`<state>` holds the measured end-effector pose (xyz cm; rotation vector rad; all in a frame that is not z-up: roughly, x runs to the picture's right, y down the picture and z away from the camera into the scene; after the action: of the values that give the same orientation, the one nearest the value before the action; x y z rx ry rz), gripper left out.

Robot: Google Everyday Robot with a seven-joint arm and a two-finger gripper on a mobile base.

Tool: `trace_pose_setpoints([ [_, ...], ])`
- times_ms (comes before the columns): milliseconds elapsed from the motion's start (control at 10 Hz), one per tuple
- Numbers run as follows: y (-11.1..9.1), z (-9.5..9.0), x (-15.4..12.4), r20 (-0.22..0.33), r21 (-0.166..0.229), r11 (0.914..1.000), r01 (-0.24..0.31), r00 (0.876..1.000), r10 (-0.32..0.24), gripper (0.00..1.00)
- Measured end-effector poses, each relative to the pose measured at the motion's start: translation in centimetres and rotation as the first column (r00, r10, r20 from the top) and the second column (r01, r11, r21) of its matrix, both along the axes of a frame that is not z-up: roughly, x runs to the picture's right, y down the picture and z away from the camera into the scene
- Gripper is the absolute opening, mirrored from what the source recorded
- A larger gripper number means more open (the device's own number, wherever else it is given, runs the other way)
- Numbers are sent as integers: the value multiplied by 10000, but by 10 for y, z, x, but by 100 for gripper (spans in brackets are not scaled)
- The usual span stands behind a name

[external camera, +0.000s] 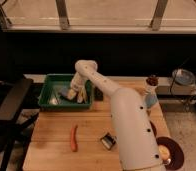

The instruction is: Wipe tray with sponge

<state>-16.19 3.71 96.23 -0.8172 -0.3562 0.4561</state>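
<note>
The green tray sits at the back left of the wooden table. My gripper reaches down into it from the white arm and hangs low over the tray floor near its middle. The blue-grey sponge lies at the fingertips, pressed against the tray bottom, and the gripper is shut on it. A pale object and a small whitish one also lie inside the tray.
An orange carrot-like stick and a small dark packet lie on the table's front half. A brown-capped bottle stands at the right, a bowl beyond it. A black chair is at the left.
</note>
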Motion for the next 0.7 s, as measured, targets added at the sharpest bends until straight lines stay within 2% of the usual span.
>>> trace_pose_setpoints([
  [200,-6,1,-7,157,112,9999,78,9998,-80,0],
  [400,-9,4,-39,614,222,9992,327,9975,-340,0],
  [700,0,9,-72,1097,94,9982,588,9922,-595,0],
])
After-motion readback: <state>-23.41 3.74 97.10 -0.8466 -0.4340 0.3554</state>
